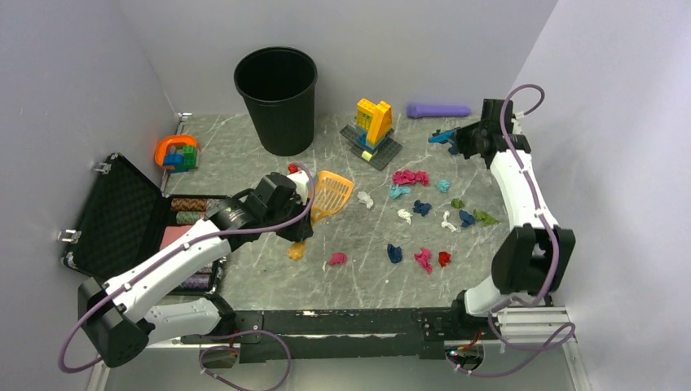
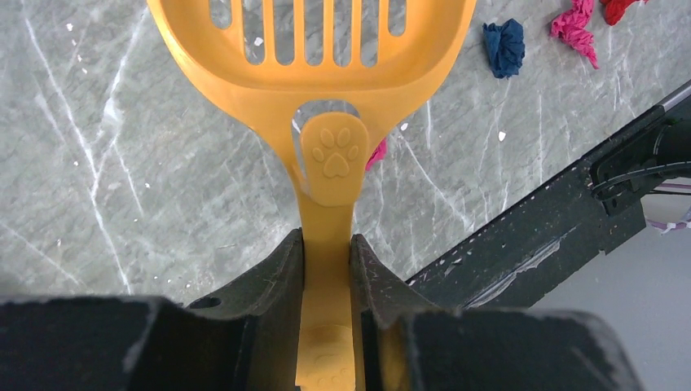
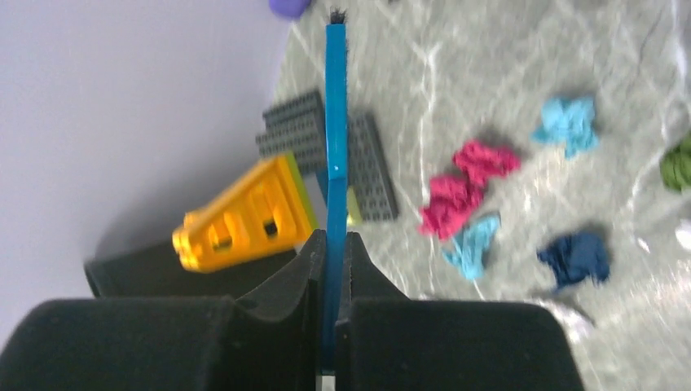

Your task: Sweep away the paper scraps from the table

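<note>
Several small paper scraps lie on the grey marble table [image 1: 358,281]: pink [image 1: 410,177], teal [image 1: 399,191], dark blue [image 1: 421,207], white [image 1: 405,215] and green [image 1: 486,217] at centre right, and pink [image 1: 336,259], dark blue [image 1: 394,253] and red [image 1: 444,258] nearer the front. My left gripper [image 1: 287,220] [image 2: 327,240] is shut on the handle of an orange slotted scoop [image 1: 332,194] [image 2: 326,90], left of the scraps. My right gripper [image 1: 468,138] [image 3: 332,238] is shut on a thin blue brush [image 1: 444,137] [image 3: 335,122] at the far right, above and behind the scraps.
A black bin [image 1: 277,98] stands at the back. A yellow-and-orange brick build [image 1: 373,126] and a purple object [image 1: 438,110] lie behind the scraps. An open black case [image 1: 122,216], stacked poker chips [image 1: 191,204] and a small orange toy [image 1: 177,152] are at the left.
</note>
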Tool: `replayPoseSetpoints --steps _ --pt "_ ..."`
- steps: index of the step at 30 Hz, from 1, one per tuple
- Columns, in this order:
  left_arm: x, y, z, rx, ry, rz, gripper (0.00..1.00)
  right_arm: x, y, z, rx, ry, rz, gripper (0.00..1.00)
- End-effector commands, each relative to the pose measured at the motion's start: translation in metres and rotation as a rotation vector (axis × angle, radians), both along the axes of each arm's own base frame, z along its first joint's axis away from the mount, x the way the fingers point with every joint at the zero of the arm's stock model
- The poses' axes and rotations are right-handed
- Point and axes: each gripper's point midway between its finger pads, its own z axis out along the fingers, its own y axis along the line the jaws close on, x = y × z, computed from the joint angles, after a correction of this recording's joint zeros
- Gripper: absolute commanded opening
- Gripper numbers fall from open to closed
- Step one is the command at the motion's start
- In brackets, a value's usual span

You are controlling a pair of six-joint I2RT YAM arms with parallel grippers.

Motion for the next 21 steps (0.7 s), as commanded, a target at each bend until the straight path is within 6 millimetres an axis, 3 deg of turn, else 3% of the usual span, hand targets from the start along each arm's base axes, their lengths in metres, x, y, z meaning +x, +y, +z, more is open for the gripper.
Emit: replayPoseSetpoints --steps 1,5,12,17,21 --pt "-0.004 0.011 0.010 -0.014 -0.034 0.042 0.23 0.055 -0.037 0.018 -0.030 -0.122 -0.160 0.00" --pt "-0.006 0.015 0.011 -0.017 -0.024 0.069 0.23 0.090 -0.055 0.005 -0.008 -0.152 -0.205 0.00" --pt "0.008 0.013 0.018 0.001 -0.044 0.113 0.23 0.143 -0.074 -0.025 0.108 -0.191 -0.215 0.00" --pt "0.018 0.018 0.021 0.071 -0.061 0.124 0.23 0.165 -0.080 -0.057 0.148 -0.145 -0.257 0.00" --pt "0.019 0.016 0.021 0.068 -0.058 0.119 0.23 0.170 -0.082 -0.093 0.198 -0.085 -0.298 0.00"
